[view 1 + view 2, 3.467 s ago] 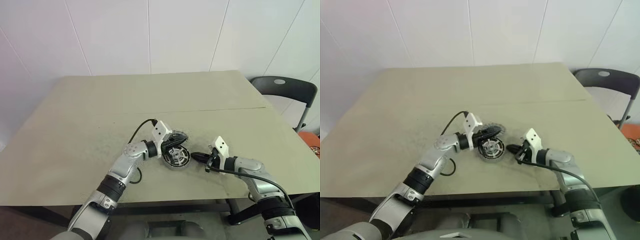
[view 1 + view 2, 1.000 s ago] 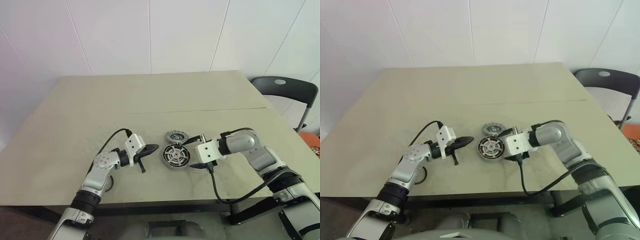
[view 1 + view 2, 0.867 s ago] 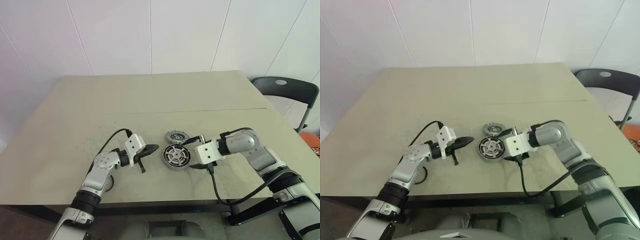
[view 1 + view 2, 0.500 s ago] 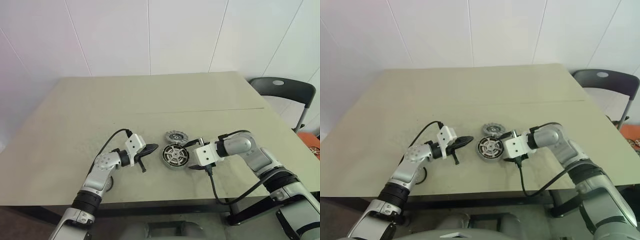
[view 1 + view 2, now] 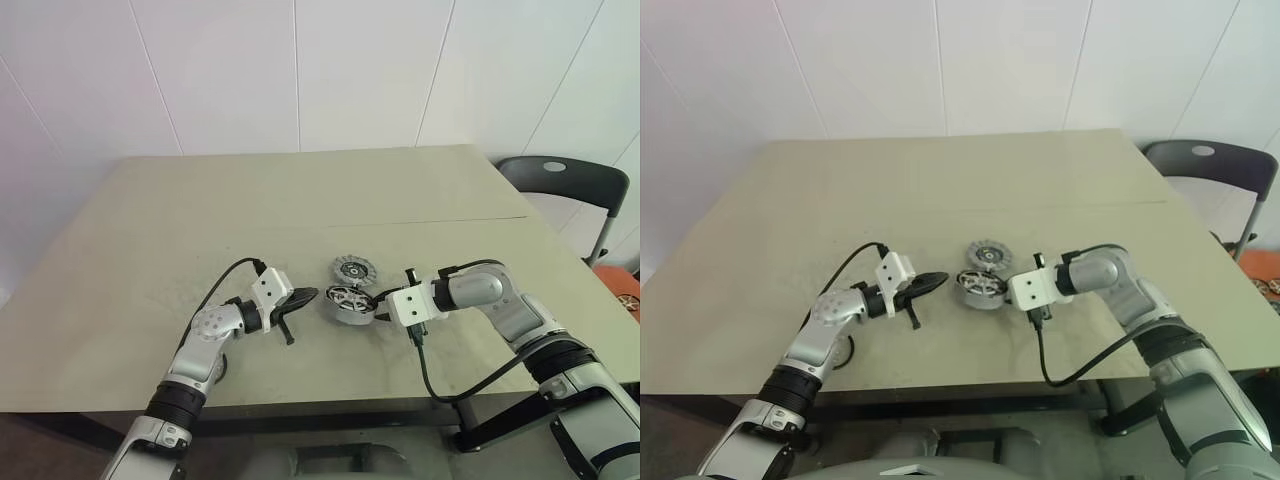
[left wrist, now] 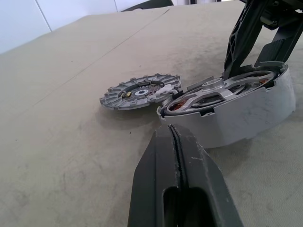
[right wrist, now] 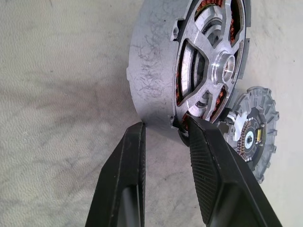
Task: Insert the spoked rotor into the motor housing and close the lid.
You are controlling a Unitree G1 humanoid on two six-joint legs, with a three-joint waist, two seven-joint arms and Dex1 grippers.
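Housing (image 5: 350,300) sits near the middle of the table (image 5: 150,220), toward the front edge, between the two grippers. It is not flat: the front side is raised, so its open face tilts up and toward the lid. Its short axis, through the hub, leans likewise.

Inside the housing, copper windings ring the wall, and the rotor (image 7: 208,66) lies across the opening as a pale spoked plate with a silver hub, seated but not fully flush at the rim.

Right gripper: jaws narrowed on the right edge of the housing. One finger (image 7: 124,184) lies against the outer wall, the other (image 7: 213,179) on the rim of the open face; the wall is pinched between them.

Left gripper: jaws pressed together, nothing held, pointing at the left side of the housing and just short of it, above the table.

Lid (image 5: 352,270) lies flat on the table just behind the housing, ribbed rim outward, close to or touching the housing edge; contact cannot be told.
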